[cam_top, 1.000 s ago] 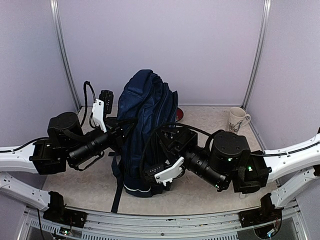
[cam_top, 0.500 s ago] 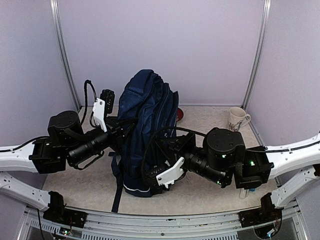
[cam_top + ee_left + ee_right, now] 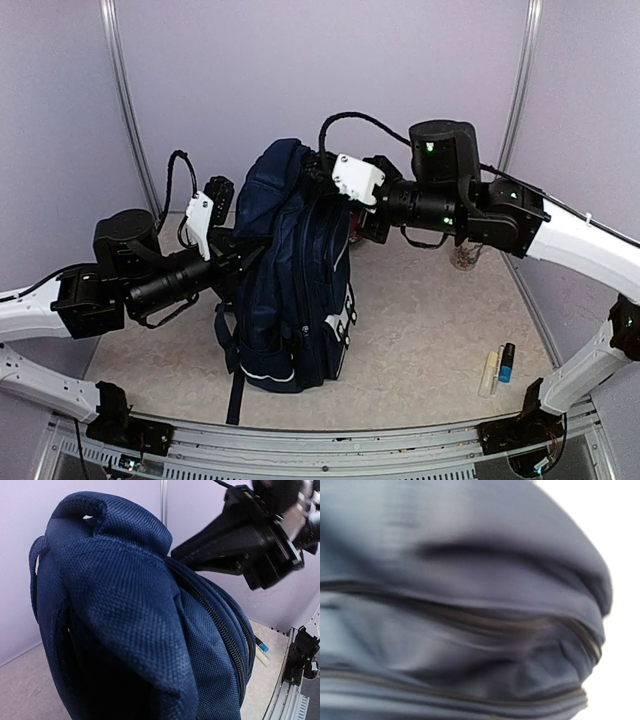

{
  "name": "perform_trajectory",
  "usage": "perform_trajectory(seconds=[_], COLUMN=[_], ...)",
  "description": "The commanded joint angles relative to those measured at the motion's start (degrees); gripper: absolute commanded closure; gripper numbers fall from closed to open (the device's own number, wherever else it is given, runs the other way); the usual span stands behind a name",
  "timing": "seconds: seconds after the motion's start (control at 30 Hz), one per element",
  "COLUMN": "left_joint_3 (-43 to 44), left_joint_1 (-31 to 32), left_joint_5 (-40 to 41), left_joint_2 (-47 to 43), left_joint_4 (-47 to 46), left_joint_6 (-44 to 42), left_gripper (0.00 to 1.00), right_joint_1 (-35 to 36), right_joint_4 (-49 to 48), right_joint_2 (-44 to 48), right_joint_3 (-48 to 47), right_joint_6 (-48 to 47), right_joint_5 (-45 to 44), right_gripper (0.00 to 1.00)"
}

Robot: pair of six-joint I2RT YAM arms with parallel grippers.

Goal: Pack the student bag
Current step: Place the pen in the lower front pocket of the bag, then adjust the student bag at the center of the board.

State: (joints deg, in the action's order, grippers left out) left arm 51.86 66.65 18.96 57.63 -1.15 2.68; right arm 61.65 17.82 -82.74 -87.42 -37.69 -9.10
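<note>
Navy fabric: the student bag (image 3: 295,285) stands upright near the middle of the table (image 3: 420,330), a little toward 9 o'clock. Its white-patched front pockets face 5 o'clock and a dark strap hangs toward 7 o'clock.
Bag top: the carry loop and the closed zip lines fill the left wrist view (image 3: 125,610). The right wrist view is blurred and shows only fabric and zip lines (image 3: 470,605).
Left gripper (image 3: 248,255): pressed against the bag's flank at 9 o'clock, with its fingertips hidden by the fabric. The jaws are fully closed; whether they pinch cloth cannot be told.
Right gripper (image 3: 316,170): raised to the bag's crown at about 12 o'clock, with its arm reaching in from 2 o'clock. The jaws are closed, and what they nip, if anything, cannot be told.
Mug (image 3: 465,252): at 2 o'clock from the bag, partly hidden behind the right arm.
Two pens (image 3: 498,366): lying side by side at 4 o'clock, well apart from the bag.
</note>
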Motion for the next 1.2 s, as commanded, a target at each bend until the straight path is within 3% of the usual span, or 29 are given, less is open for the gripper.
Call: perform_trajectory(seconds=[0.0, 0.13, 0.3, 0.5, 0.53, 0.6, 0.67, 0.7, 0.87, 1.03, 1.17], left_joint_3=[1.2, 1.5, 1.6, -0.3, -0.3, -0.5, -0.3, 0.6, 8.9, 9.8, 13.3], left_joint_1=[-0.7, -2.6, -2.8, -3.5, -4.0, -4.6, -4.6, -4.6, -4.6, -4.6, -4.6], left_joint_5=[-9.3, -10.6, -10.5, -7.9, -7.8, -8.3, -10.6, -11.6, -9.6, -15.9, -10.4], left_joint_2=[-3.2, -4.8, -8.2, -14.0, -14.1, -13.5, -11.3, -9.8, -4.1, -3.8, 2.7], left_joint_4=[0.9, 2.9, 7.7, 10.8, 11.3, 11.6, 11.6, 11.6, 10.9, 5.2, 9.3], left_joint_6=[-5.2, -3.3, 0.3, 2.1, 2.3, 2.8, 2.6, 2.6, 2.6, -0.8, -1.0], left_gripper=[1.00, 1.00, 1.00, 1.00, 0.95, 0.54, 0.25, 0.04, 0.01, 0.01, 0.01], right_joint_1=[-8.8, -14.4, -15.6, -17.3, -17.3, -17.3, -17.3, -17.3, -17.3, -17.3, -17.3], right_joint_4=[0.2, 0.5, 0.0, 1.7, 1.6, 1.5, 0.2, -0.4, -3.3, -5.4, -7.7], right_joint_2=[0.0, -1.1, -0.2, -0.7, -0.7, -1.0, -1.2, -1.3, -1.8, -2.5, -3.1], right_joint_3=[-5.6, -4.8, -0.4, -1.6, -1.5, -0.7, 0.8, 1.1, 1.7, 1.6, 2.2], right_joint_6=[19.6, 25.5, 28.0, 29.2, 28.7, 27.6, 28.8, 29.5, 32.5, 35.5, 38.0], right_joint_5=[10.4, 14.1, 15.1, 17.3, 19.9, 26.8, 29.9, 30.4, 29.7, 30.7, 31.3], right_gripper=[1.00, 1.00, 1.00, 1.00, 1.00, 1.00, 1.00, 1.00, 1.00, 1.00, 1.00])
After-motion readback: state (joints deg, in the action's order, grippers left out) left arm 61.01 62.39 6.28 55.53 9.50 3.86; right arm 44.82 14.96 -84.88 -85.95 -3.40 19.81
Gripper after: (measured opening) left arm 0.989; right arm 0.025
